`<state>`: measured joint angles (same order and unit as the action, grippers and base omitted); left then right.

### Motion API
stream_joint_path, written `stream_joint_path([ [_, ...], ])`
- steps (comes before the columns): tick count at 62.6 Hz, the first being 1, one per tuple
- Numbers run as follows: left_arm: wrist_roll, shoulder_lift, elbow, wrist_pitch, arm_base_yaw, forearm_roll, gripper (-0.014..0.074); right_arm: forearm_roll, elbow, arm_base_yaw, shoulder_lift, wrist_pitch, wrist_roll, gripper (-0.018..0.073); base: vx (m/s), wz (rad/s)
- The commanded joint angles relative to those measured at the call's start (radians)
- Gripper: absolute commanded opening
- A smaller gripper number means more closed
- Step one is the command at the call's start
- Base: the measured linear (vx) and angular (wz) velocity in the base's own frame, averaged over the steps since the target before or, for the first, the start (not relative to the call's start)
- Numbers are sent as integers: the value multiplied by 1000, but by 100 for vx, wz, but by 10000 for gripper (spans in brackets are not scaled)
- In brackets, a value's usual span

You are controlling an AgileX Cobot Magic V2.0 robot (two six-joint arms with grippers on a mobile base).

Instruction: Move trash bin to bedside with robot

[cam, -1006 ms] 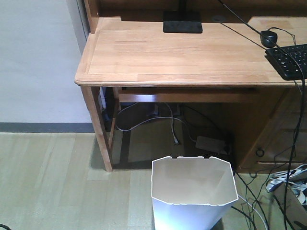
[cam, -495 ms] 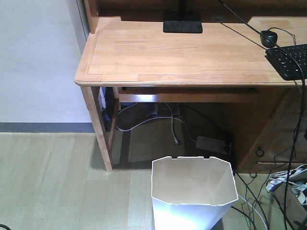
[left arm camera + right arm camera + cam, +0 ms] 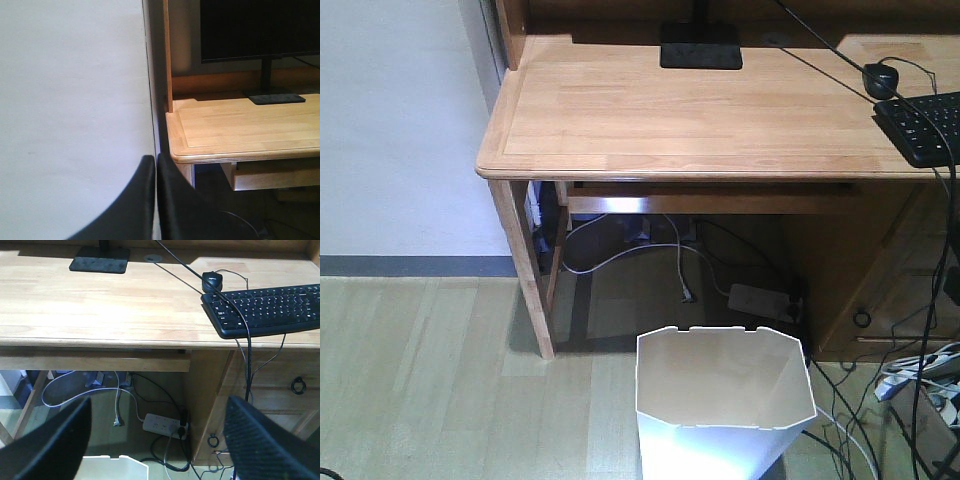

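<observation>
Across the upper front view, you saw the desk [image 3: 700, 110] standing against the wall [image 3: 400, 130], its left leg on the floor [image 3: 420, 380]. Bin [image 3: 725, 385]: upright on the floor before the desk, right of that leg, its base cut off by the frame's bottom edge; you also saw its rim low in the right wrist view. Monitor [image 3: 260, 30]: at the back of the desk. Keyboard [image 3: 925, 125]: at the desk's right end. Left gripper [image 3: 156, 159]: fingers pressed together on nothing, raised short of the desk, facing its left end and the wall. Right gripper [image 3: 157, 402]: fingers spread wide, facing the desk, holding nothing. Power strip [image 3: 162, 424]: on the floor under the desk. Mouse [image 3: 882, 78]: just behind the keyboard.
</observation>
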<state>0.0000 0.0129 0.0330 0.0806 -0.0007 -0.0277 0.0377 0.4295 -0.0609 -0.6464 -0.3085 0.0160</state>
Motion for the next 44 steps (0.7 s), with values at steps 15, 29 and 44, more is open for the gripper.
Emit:
stream_joint_path([
  [15, -14, 14, 12, -75, -6, 9, -6, -1, 209, 0, -237, -68, 15, 554, 0, 0],
  [29, -14, 14, 12, -75, -6, 9, -6, 0, 387, -1, -480, -243, 45, 554, 0, 0],
  [44, -14, 14, 12, -75, -6, 9, -6, -43, 499, -1, -735, -336, 98, 554, 0, 0],
])
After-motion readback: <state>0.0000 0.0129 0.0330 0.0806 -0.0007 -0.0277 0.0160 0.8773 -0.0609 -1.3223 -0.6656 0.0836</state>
